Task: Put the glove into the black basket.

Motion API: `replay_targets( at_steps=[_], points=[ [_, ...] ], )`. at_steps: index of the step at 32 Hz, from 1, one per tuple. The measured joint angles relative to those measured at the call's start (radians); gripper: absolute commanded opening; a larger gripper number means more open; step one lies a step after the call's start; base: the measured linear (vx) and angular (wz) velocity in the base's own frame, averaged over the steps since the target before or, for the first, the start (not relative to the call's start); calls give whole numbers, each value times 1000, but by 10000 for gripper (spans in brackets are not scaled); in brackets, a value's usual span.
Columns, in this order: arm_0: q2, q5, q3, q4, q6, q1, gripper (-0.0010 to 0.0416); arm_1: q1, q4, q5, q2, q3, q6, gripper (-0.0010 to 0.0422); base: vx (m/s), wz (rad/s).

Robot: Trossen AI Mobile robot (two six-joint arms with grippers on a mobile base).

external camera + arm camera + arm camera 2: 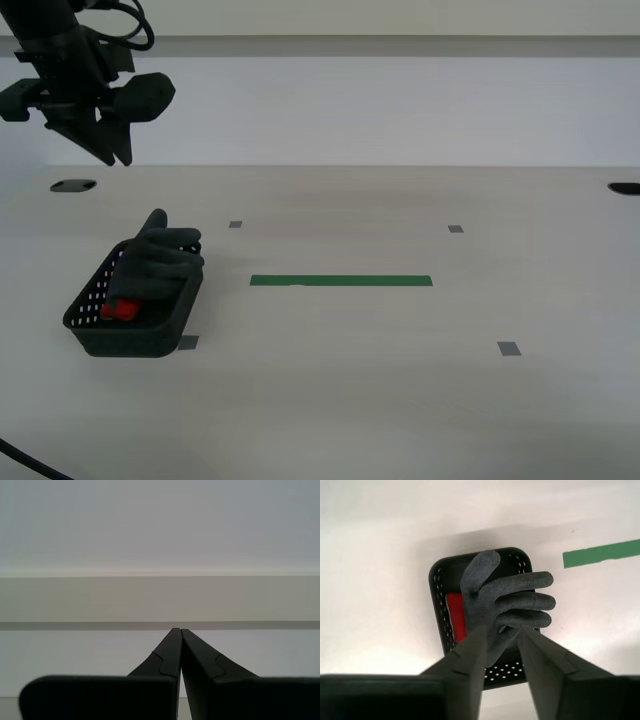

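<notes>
The glove [160, 255] lies in the black basket [130, 338] on the exterior view's left of the table. Its red cuff is down inside and its dark grey fingers stick out over the right rim. The second wrist view looks straight down on the glove [512, 600] and the basket [437, 610]. My second gripper [502, 630] is open and empty, hanging well above the basket; in the exterior view the second gripper [115, 155] is at the upper left. My first gripper [180, 632] is shut and empty, facing a wall, and is out of the exterior view.
A green tape strip [340, 281] lies mid-table. Small grey tape squares [509, 349] [455, 229] [235, 225] dot the surface. Dark holes sit at the table's far edge [73, 186] [625, 188]. A black cable [30, 465] crosses the near corner on the exterior view's left.
</notes>
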Motion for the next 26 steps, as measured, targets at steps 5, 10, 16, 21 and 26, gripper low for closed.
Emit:
replay_targets(
  at_steps=[5, 10, 16, 21, 26],
  points=[
    [0, 0, 0, -6, 0, 1, 1, 0, -3, 0, -22, 0, -1, 2, 0, 0],
    [0, 0, 0, -6, 0, 2, 1, 0, -3, 0, -20, -2, -1, 5, 0, 0],
    [0, 0, 0, -6, 0, 1, 1, 0, -1, 0, -20, -1, -1, 4, 0, 0],
    [0, 0, 0, -6, 0, 1, 0, 0, -1, 0, -20, -2, -1, 4, 0, 0],
    [0, 0, 0, -6, 0, 2, 1, 1, -1, 0, -20, -2, -1, 4, 0, 0]
  ],
)
